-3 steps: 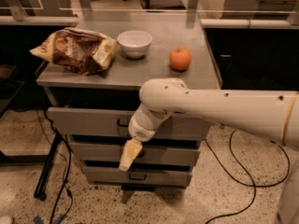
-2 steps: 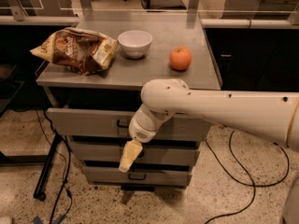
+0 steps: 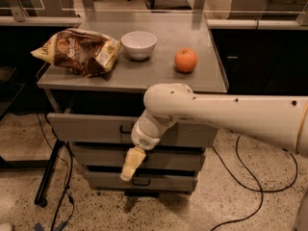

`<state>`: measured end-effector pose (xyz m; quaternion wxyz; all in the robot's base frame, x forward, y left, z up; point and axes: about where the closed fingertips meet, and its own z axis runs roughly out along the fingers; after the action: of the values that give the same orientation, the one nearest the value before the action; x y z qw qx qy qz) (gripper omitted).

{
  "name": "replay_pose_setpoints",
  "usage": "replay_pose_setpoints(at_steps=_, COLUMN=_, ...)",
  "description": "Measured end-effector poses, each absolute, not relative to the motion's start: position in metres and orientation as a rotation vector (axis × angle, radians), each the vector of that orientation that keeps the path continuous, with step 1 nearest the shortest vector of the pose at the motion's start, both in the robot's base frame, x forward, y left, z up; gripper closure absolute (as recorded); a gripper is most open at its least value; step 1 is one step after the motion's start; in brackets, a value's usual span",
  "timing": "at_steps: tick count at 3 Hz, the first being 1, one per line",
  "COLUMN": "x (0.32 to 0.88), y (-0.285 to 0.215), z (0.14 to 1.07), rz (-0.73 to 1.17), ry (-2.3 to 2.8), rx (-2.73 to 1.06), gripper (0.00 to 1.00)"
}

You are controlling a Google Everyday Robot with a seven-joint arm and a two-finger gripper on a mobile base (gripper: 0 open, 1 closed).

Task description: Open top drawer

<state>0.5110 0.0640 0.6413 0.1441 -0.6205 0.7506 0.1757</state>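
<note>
The top drawer (image 3: 86,128) is the wide grey metal front just under the table top. Its small dark handle (image 3: 125,129) sits at its centre, partly behind my wrist. The drawer stands out a little from the cabinet, with a dark gap above it. My gripper (image 3: 130,165), with pale yellow tips, hangs pointing down and left. It is just below the handle, in front of the middle drawer (image 3: 96,155), and holds nothing I can see. My white arm (image 3: 231,117) reaches in from the right across the drawer front.
The grey table top (image 3: 159,76) carries a brown chip bag (image 3: 79,51), a white bowl (image 3: 138,44) and an orange (image 3: 186,60). The bottom drawer (image 3: 163,181) is below. A black stand leg (image 3: 48,177) and cables (image 3: 250,177) lie on the speckled floor.
</note>
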Motion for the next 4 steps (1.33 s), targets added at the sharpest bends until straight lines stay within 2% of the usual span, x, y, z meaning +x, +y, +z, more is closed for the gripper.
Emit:
replay_pose_setpoints(at_steps=3, x=0.495, y=0.065, z=0.647, rz=0.529, ry=2.171, rx=-1.801, gripper=0.00)
replay_pose_setpoints(at_steps=4, x=0.463, y=0.058, z=0.656, rz=0.549, ry=2.210, rx=-1.823, gripper=0.00)
